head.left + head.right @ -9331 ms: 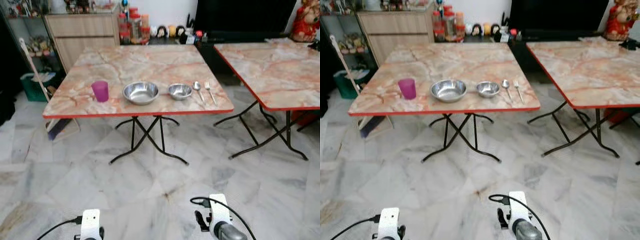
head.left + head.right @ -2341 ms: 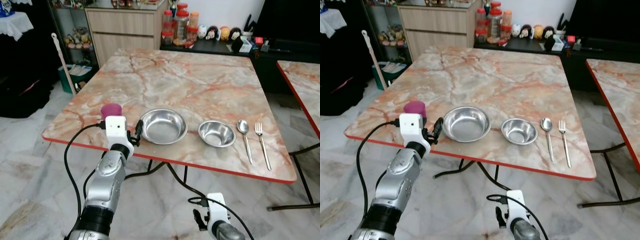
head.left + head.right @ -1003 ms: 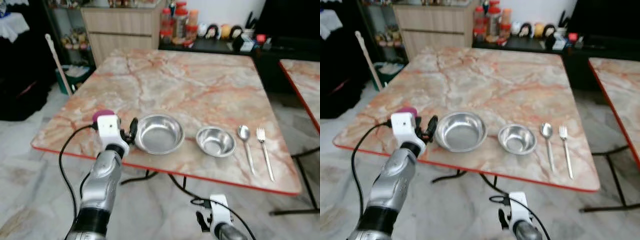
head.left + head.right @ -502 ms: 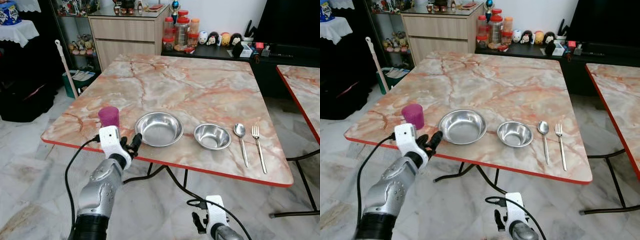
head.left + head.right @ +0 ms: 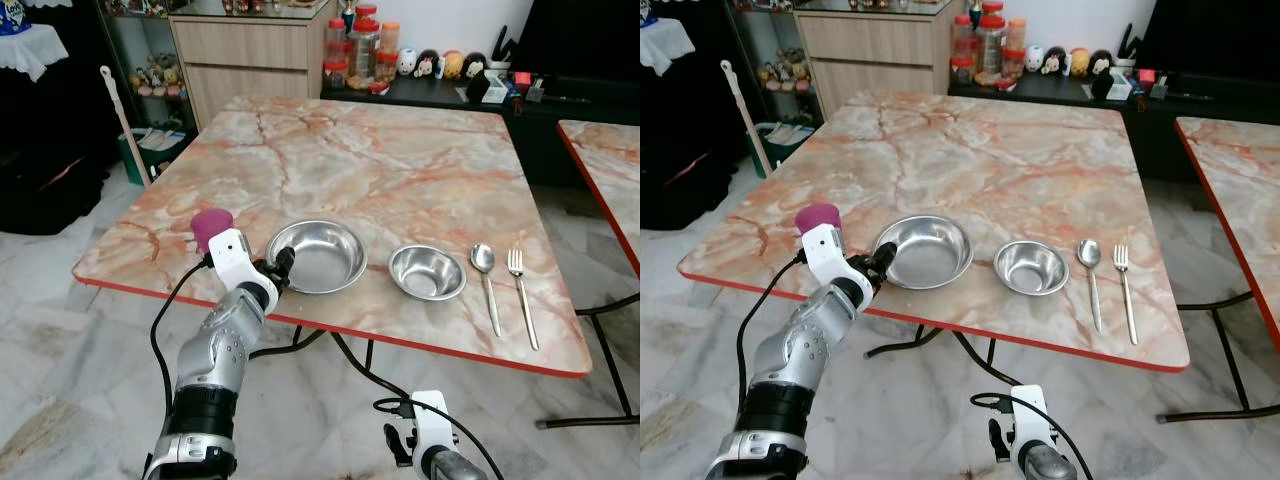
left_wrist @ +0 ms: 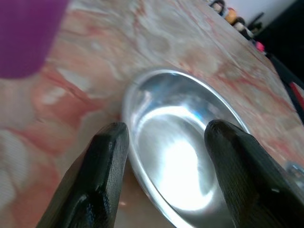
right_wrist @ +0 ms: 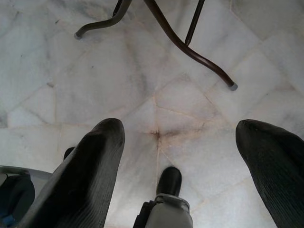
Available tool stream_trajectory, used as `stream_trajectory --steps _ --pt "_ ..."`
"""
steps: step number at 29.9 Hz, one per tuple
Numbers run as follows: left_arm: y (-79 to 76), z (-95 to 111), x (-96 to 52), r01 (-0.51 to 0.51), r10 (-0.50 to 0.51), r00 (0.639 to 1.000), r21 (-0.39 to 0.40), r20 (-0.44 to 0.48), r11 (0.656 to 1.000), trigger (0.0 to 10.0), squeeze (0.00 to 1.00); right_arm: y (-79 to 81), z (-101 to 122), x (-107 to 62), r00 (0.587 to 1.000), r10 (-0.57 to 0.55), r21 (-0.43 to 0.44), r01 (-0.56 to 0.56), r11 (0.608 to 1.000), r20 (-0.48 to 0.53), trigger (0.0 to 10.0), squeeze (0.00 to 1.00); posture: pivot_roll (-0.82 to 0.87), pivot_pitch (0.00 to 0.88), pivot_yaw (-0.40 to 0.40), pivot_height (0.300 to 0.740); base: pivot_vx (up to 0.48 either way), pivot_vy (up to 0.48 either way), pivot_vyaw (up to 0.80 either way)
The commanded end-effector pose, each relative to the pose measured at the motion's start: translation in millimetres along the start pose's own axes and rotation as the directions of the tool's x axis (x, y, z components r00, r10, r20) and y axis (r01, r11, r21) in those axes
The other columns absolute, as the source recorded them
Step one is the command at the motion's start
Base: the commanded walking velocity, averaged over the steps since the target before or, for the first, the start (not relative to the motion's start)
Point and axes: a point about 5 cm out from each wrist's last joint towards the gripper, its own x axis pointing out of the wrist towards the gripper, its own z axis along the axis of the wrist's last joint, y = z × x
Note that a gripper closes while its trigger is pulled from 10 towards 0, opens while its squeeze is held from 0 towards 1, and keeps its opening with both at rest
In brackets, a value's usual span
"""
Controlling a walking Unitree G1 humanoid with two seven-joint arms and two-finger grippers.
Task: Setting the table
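**Left claw lined up on the big bowl**

Marble-patterned and edged in red, the table (image 5: pixel 400 170) fills most of what I see from the head camera, with a sideboard and jars against the wall behind it. Along the near edge sits a row: a purple cup (image 5: pixel 211 227), a large steel bowl (image 5: pixel 317 256), a small steel bowl (image 5: pixel 427 272), then a spoon (image 5: pixel 487 275) and a fork (image 5: pixel 522 290) lying side by side.

I have my left claw (image 5: pixel 279 270) raised to the table's near edge, right at the rim of the large bowl, with the cup just beside my wrist. Through the left wrist camera the two black fingers (image 6: pixel 97 180) are spread, one either side of the bowl's near rim, and nothing is pinched yet. My right claw (image 7: pixel 180 175) hangs low over the marble floor (image 7: pixel 156 90), fingers wide apart, idle.

As I judge it, the setting has barely begun: all five pieces are bunched in one line and none is held. I take the large bowl to be the first piece to shift.

That bowl looks shallow, polished and empty, with a thin rolled rim that catches a bright glare. I expect it to be light and slippery.
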Motion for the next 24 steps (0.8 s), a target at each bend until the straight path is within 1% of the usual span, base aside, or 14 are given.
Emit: stream_trajectory --steps 1,2,7,11,13,16,20,24 --pt "0.8 2 3.3 -0.028 0.028 1.000 0.016 0.008 0.999 10.0 0.00 -1.3 -1 -0.2 1.000 -0.005 0.008 0.005 1.000 -0.004 10.0 0.00 0.06 0.000 0.000 0.731 0.000 0.000 0.00" --pt "0.8 2 3.3 -0.028 0.028 1.000 0.016 0.008 0.999 10.0 0.00 -1.3 -1 -0.2 1.000 -0.005 0.008 0.005 1.000 -0.004 10.0 0.00 0.06 0.000 0.000 0.731 0.000 0.000 0.00" --pt "3.9 -5 5.6 -0.027 0.026 0.999 -0.044 -0.036 0.999 10.0 0.00 -1.4 -2 -0.4 1.000 -0.005 0.007 0.005 1.000 -0.007 10.0 0.00 0.06 0.000 0.001 0.731 0.000 0.000 0.00" --pt "4.6 -7 7.0 -0.037 0.034 0.998 -0.047 -0.048 0.998 10.0 0.00 -1.3 -2 -0.5 1.000 -0.005 0.007 0.005 1.000 -0.007 10.0 0.00 0.06 0.000 0.001 0.731 0.000 0.000 0.00" --pt "5.8 -10 10.9 -0.060 0.057 0.997 -0.053 -0.058 0.997 10.0 0.00 -1.2 -3 -0.6 1.000 -0.003 0.006 0.003 1.000 -0.008 10.0 0.00 0.05 0.000 0.001 0.731 0.000 0.000 0.00" --pt "4.9 -6 17.6 -0.088 0.086 0.995 -0.065 -0.043 0.994 10.0 0.00 -1.3 -3 -0.8 1.000 -0.002 0.005 0.002 1.000 -0.008 10.0 0.00 0.05 0.000 0.002 0.731 0.000 0.000 0.00" --pt "7.5 -3 21.6 -0.127 0.124 0.991 -0.064 -0.043 0.990 10.0 0.00 -2.2 -3 -0.9 1.000 -0.005 0.005 0.005 1.000 -0.007 10.0 0.00 0.04 0.000 0.003 0.731 0.000 0.000 0.00" --pt "7.5 -2 26.3 -0.135 0.132 0.990 -0.066 -0.039 0.989 10.0 0.00 -3.0 -3 -1.0 1.000 -0.007 0.008 0.007 1.000 -0.006 10.0 0.00 0.03 0.000 0.005 0.731 0.000 0.000 0.00"
